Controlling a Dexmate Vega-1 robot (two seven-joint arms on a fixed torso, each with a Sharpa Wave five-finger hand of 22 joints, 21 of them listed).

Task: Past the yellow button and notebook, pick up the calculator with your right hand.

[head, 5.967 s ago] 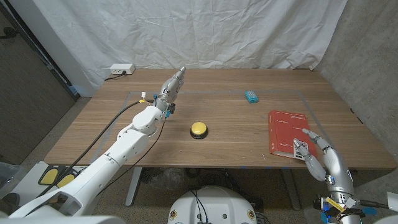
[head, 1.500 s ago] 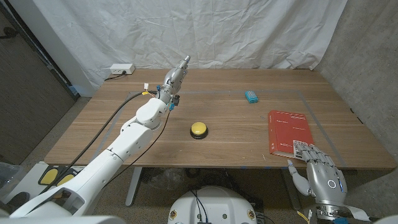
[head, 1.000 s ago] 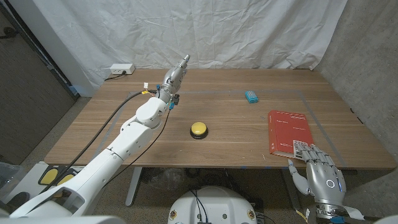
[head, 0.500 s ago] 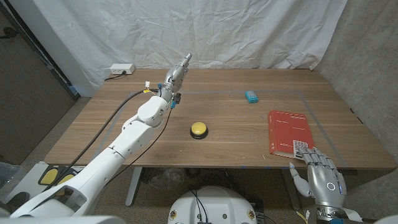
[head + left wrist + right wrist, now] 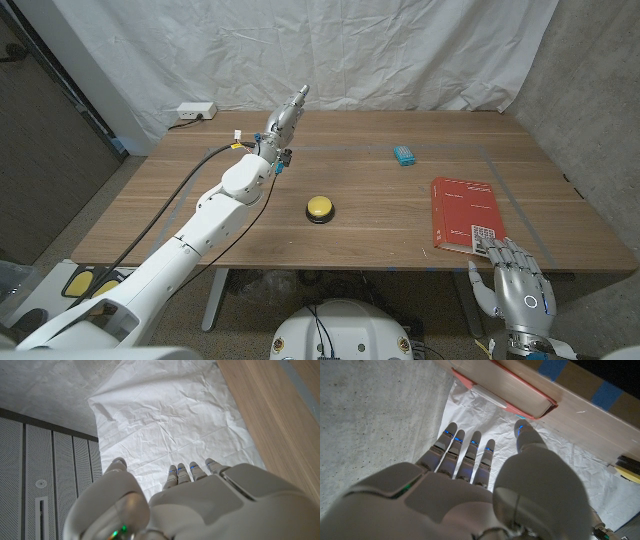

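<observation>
Right hand (image 5: 520,290) empty, fingers apart, near calculator (image 5: 483,236) on red notebook (image 5: 463,212); no legible writing.

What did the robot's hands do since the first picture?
The right hand pulled back off the red notebook toward the table's near edge and now holds nothing, fingers apart. The left hand lifted and stretched farther toward the back of the table, also holding nothing. The yellow button, the notebook and the small blue calculator stayed where they were.
</observation>
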